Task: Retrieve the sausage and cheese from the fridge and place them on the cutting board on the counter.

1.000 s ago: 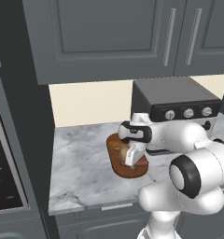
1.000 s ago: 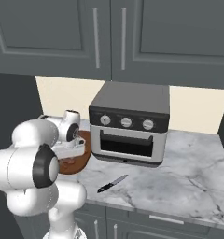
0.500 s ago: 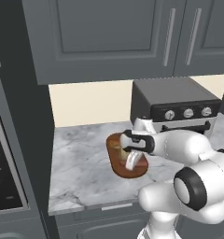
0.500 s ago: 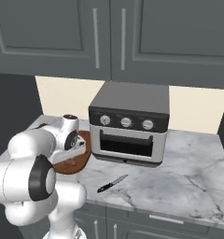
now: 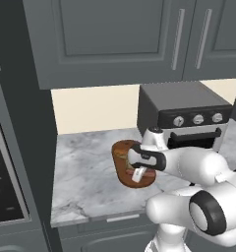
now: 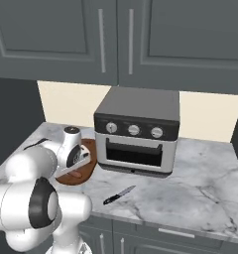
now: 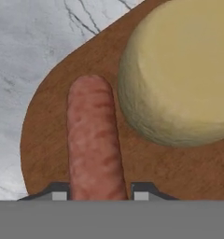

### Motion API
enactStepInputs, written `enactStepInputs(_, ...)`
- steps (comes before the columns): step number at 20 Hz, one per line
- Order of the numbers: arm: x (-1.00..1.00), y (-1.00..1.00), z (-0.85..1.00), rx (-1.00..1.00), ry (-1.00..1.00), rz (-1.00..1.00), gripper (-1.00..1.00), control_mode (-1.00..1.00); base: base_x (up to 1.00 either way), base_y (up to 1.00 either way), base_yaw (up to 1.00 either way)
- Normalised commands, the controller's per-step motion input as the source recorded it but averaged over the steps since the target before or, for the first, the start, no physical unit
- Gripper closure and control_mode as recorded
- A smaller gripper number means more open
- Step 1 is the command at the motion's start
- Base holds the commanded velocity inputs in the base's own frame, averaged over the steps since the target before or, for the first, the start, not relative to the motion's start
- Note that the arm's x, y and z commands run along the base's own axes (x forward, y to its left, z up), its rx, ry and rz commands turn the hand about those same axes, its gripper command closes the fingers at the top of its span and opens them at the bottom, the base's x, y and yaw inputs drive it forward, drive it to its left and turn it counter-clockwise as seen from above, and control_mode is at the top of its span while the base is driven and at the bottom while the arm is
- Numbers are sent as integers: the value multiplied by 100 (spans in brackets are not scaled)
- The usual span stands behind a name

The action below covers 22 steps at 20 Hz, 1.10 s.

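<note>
In the hand view the reddish-pink sausage (image 7: 93, 140) lies lengthwise on the dark brown cutting board (image 7: 48, 121), right beside the pale yellow cheese (image 7: 179, 74), which also rests on the board. My gripper (image 7: 100, 195) is shut on the sausage's near end, one fingertip against each side. From the left base view the gripper (image 5: 138, 173) points down over the near end of the cutting board (image 5: 121, 147) on the marble counter (image 5: 85, 177). The right base view shows the sausage (image 6: 76, 174) under the hand on the board (image 6: 87, 148).
A grey toaster oven (image 6: 136, 134) stands just right of the board. A black-handled knife (image 6: 118, 195) lies on the counter in front of it. A tall cabinet with a built-in oven or microwave borders the counter on the left. Dark upper cabinets (image 5: 115, 34) hang overhead.
The hand has come down from above the board until the sausage rests on the wood beside the cheese. The arm has drawn back and sunk lower.
</note>
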Motion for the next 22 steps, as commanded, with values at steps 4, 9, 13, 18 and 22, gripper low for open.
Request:
enactStepInputs(4,7,16,-8,2,0,-2,100,-100,0,0,0)
enactStepInputs(9,13,5,-12,2,0,-1,100,-100,0,0,0)
enactStepInputs(13,14,-2,-17,0,-6,0,100,-100,0,0,0)
enactStepInputs(18,-8,1,-21,0,-3,0,-100,-100,0,0,0)
enactStepInputs(22,-19,-1,-6,0,-1,-1,-100,-100,0,0,0)
